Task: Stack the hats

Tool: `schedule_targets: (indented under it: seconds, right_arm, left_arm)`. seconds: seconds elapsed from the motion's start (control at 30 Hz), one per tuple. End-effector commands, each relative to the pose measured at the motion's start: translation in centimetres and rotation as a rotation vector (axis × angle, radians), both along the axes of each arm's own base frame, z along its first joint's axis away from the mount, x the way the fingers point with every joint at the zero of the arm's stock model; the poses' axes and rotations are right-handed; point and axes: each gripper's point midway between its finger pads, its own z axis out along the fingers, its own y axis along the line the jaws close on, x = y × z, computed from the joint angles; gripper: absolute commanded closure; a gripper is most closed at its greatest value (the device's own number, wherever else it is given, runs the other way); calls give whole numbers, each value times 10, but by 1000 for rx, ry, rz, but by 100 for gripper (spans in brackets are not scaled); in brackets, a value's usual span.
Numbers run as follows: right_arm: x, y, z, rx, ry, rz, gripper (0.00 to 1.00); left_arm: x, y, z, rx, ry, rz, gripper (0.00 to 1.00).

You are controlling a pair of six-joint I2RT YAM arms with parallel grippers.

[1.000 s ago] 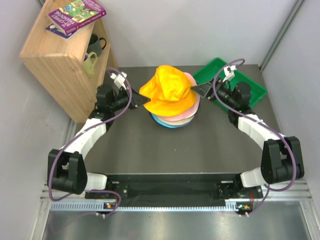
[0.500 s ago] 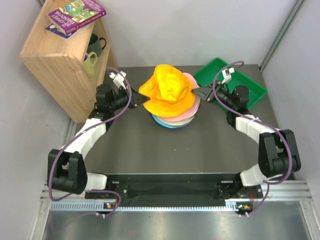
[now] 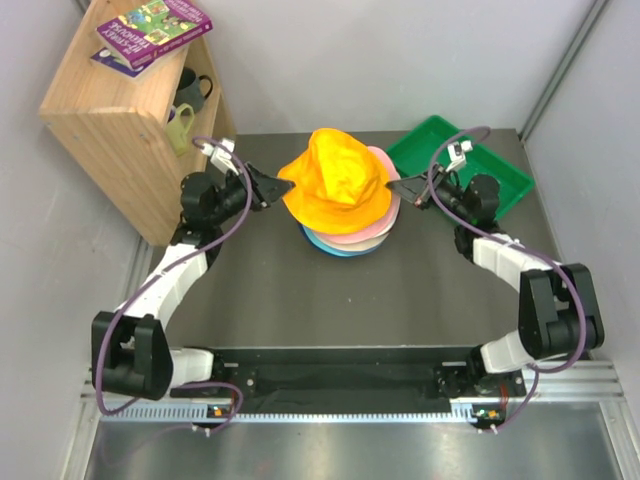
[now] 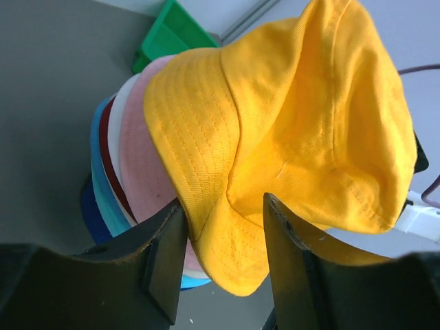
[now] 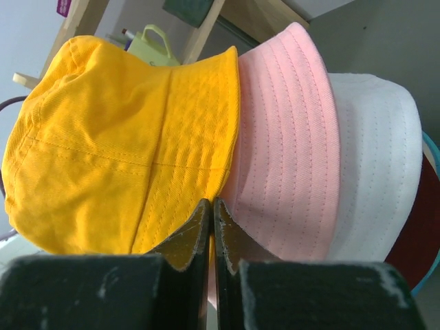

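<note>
Five hats sit in one pile on the dark tabletop [image 3: 330, 300], toward its far side and about midway between the two arms. The pile stands upright, with the brims lying one over another. The yellow hat [image 3: 338, 185] is held above the pile by the right jaws, crown up. Its crown is crumpled and leans toward the far edge, with a crease running from far to near down it, and its brim droops over the left side of the pile. Under it come the pink hat [image 3: 372, 222], the white hat [image 5: 375, 172], the dark red hat [image 5: 421, 220], the teal hat [image 3: 335, 247] and, lowest, the blue hat [image 4: 88, 210]. The lower brims stick out on the near and right sides, so the yellow hat hangs shifted to the left and far side of the pile.

The left arm [image 3: 175, 270] reaches in from the left and points right at the yellow brim. The left jaws stand about half open. In the left wrist view the brim's edge hangs across the gap between them, but neither side presses on the cloth and they hold nothing.

The right arm [image 3: 505, 250] reaches in from the right and points left at the pile, its tip on the yellow brim. The right jaws are closed tight together, with the edge of the yellow brim between them.

A green tray [image 3: 505, 175] lies at the far right corner, behind the right arm. A wooden shelf [image 3: 110, 110] stands at the far left, with books [image 3: 150, 30] on top and two mugs [image 3: 190, 90] inside.
</note>
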Motion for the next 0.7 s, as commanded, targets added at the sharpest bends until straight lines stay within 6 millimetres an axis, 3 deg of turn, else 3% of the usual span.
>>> schedule_targets:
  seconds: [0.0,0.1,0.13,0.3,0.37,0.5,0.67]
  right_arm:
    - [-1,-8,14,-25,-58,-34,100]
    - [-1,-8,17,-27,-66,-36,100]
    - [-1,-8,20,-31,-75,-36,100]
    - [-9,-9,46,-29,-135,-38,100]
    - [-11,-13,56,-24,-156,-56,100]
    - [-18,-24,69,-15,-181,-103,100]
    - [-5,-41,50,-45,-130,-156,100]
  left_arm:
    - [1,10,36,-72,-130,48,50]
    - [4,8,38,-90,-138,37,58]
    - [6,7,36,-95,-130,32,69]
    - [14,-1,42,-125,-146,-25,97]
    - [15,-4,52,-143,-173,-46,100]
    - [23,-6,50,-172,-169,-58,100]
    - [31,-12,40,-194,-153,-93,100]
